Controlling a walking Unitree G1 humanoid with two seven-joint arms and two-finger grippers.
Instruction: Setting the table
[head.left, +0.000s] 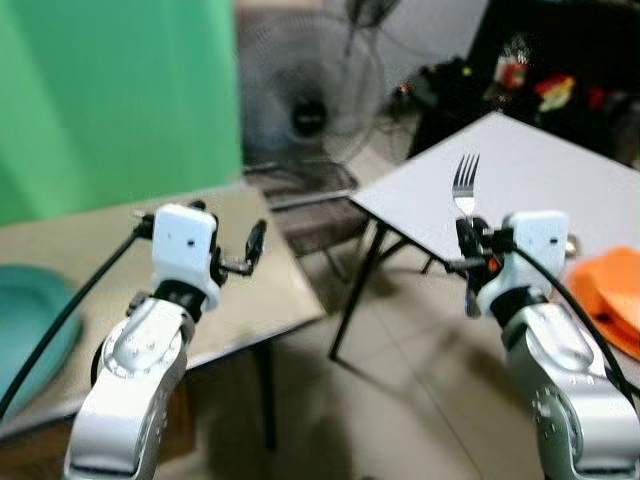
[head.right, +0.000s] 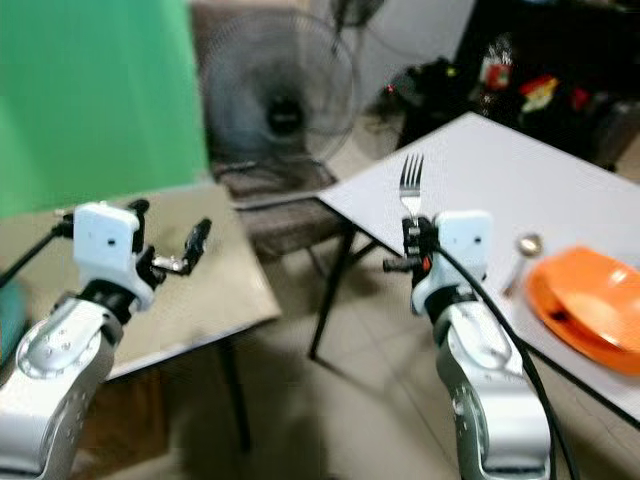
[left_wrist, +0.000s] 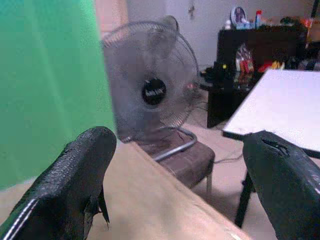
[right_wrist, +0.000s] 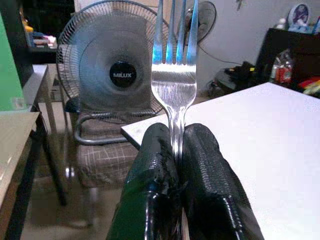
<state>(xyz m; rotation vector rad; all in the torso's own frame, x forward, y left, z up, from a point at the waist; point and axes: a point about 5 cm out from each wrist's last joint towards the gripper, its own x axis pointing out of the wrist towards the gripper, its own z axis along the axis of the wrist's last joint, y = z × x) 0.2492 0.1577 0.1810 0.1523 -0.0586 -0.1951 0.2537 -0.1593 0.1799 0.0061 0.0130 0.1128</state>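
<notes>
My right gripper (head.left: 468, 232) is shut on a silver fork (head.left: 465, 183), tines up, held over the near corner of the white table (head.left: 520, 160). The right wrist view has the fork (right_wrist: 174, 75) clamped between both black fingers (right_wrist: 155, 170). On the white table lie an orange plate (head.right: 590, 300) and a spoon (head.right: 522, 252) beside it. My left gripper (head.left: 252, 245) is open and holds nothing, hovering over the beige table (head.left: 250, 290); its fingers (left_wrist: 75, 180) stand wide apart in the left wrist view.
A teal plate (head.left: 35, 320) lies at the left on the beige table. A standing fan (head.left: 305, 105) and a chair (head.left: 310, 205) occupy the gap between the tables. A green screen (head.left: 110, 90) is behind. Dark furniture with clutter (head.left: 540, 70) lines the back.
</notes>
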